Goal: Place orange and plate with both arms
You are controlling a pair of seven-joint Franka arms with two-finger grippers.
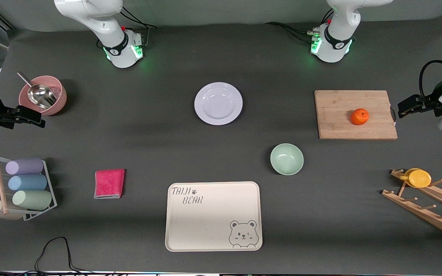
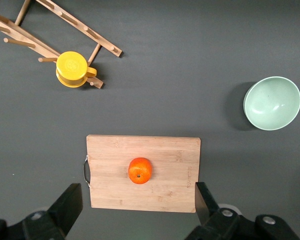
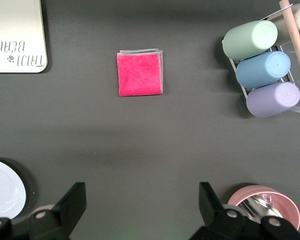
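Dark grey matting covers the table (image 1: 148, 142), and the task's things lie well apart on it. The orange (image 1: 359, 116) sits on a wooden cutting board (image 1: 336, 115) toward the left arm's end of the table. The plate (image 1: 218, 103) lies flat near the middle, farther from the front camera than the mint-green bowl (image 1: 286, 158) and the cream bear-printed tray (image 1: 213, 216).

The left gripper (image 2: 135, 212) hangs with its fingers spread wide and nothing between them, above the cutting board's edge by the orange in its wrist view. The right gripper (image 3: 142, 210) is likewise spread and empty, over bare mat between the plate and the pink bowl (image 1: 43, 96) that holds a metal scoop (image 1: 38, 94).

The orange is judged light, firm but slightly yielding, and apt to roll; it is best taken across its middle with moderate squeeze. The plate is judged stiff, glossy, slippery and breakable; since it lies flat, only its wide rim offers purchase, so one finger would have to be worked under the edge and the pinch kept firm.
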